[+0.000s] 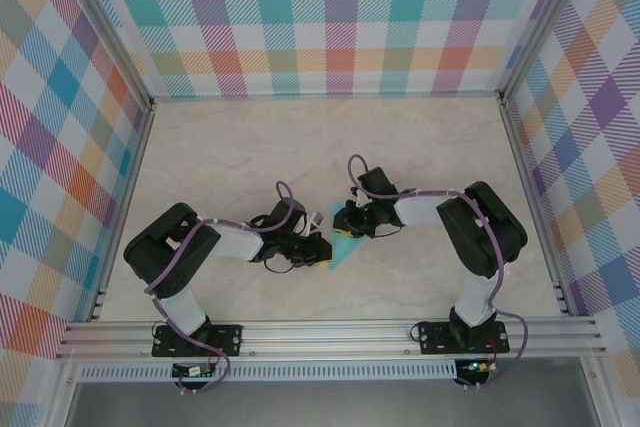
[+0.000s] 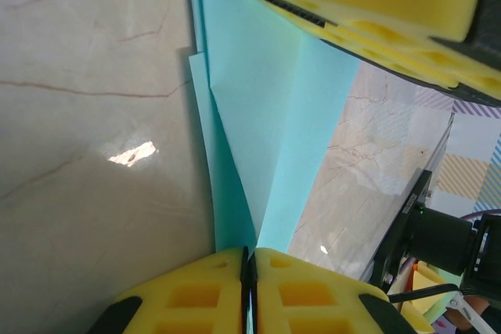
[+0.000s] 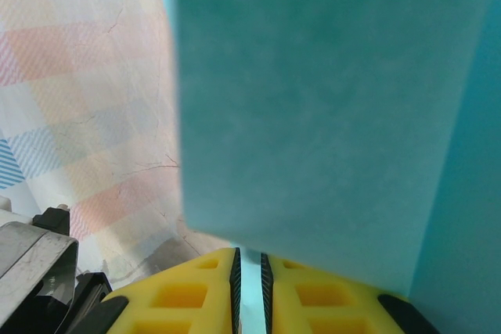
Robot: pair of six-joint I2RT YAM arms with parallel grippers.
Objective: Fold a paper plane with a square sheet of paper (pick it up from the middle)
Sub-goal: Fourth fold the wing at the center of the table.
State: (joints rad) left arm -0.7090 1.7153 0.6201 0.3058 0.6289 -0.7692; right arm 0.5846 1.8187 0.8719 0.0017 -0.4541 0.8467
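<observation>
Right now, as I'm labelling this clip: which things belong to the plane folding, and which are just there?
Job: folded teal paper; left end effector and right end effector, the left one pinching it.
Just there: marble-look table; plaid walls; aluminium rail.

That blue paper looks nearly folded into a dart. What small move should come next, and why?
Probably lower the teal paper flat onto the table and press its crease. It is already a layered, pointed shape, with the left end effector shut on its narrow tip and the right end effector slightly open at the wider end.
</observation>
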